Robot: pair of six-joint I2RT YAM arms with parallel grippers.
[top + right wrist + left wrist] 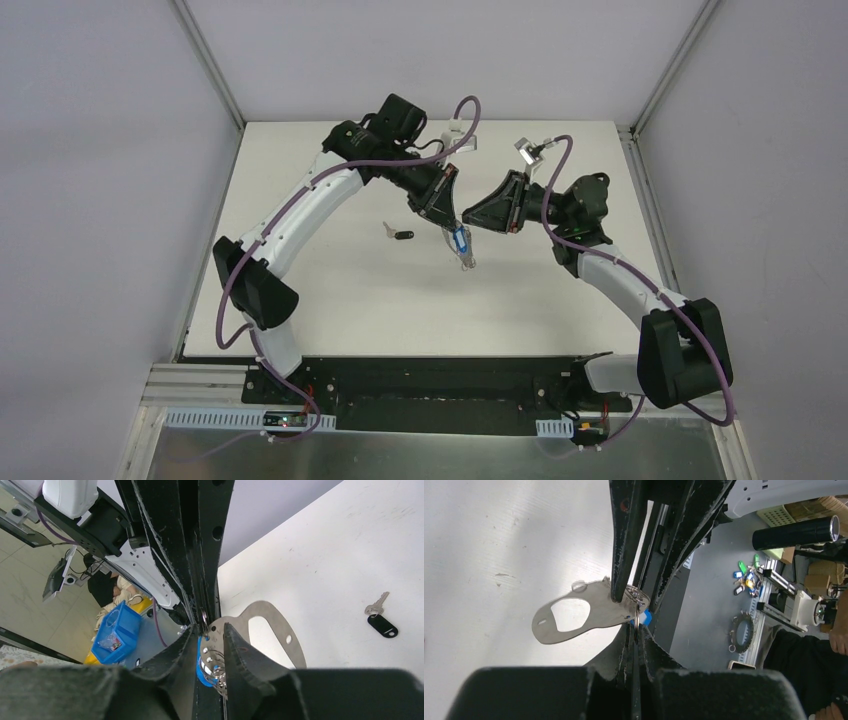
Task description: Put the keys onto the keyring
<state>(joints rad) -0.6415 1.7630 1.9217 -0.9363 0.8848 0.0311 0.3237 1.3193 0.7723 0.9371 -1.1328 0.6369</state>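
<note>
The white bench (pixel 330 300) carries little: both arms reach in from its near edge and meet above its middle, and the keyring hangs between them, clear of the surface.

The left gripper (pixel 636 640) is clamped tight on the keyring's clip edge, a thin wire ring pinched between its fingers. The right gripper (pixel 212 645) comes at the same edge from the opposite side; its jaws stand narrowly apart, with the clips and the blue tag showing in the gap.

Off the bench, down on the floor in the right wrist view, sits a blue crate (pixel 127 615). It holds something pale and clear-wrapped, too blurred to name.

The keyring (pixel 599 609) is a flat silvery plate with a large oval cut-out and a small hole near its free end; that end points away from both grippers. A row of small metal clips (pixel 215 661) runs along the gripped side.

The blue tag (pixel 201 669) lies right against those clips; its key is hidden, so I cannot tell whether it is hooked on.

The black-headed key (pixel 382 625) lies flat on the bench, well apart from the keyring, on the left arm's side.
</note>
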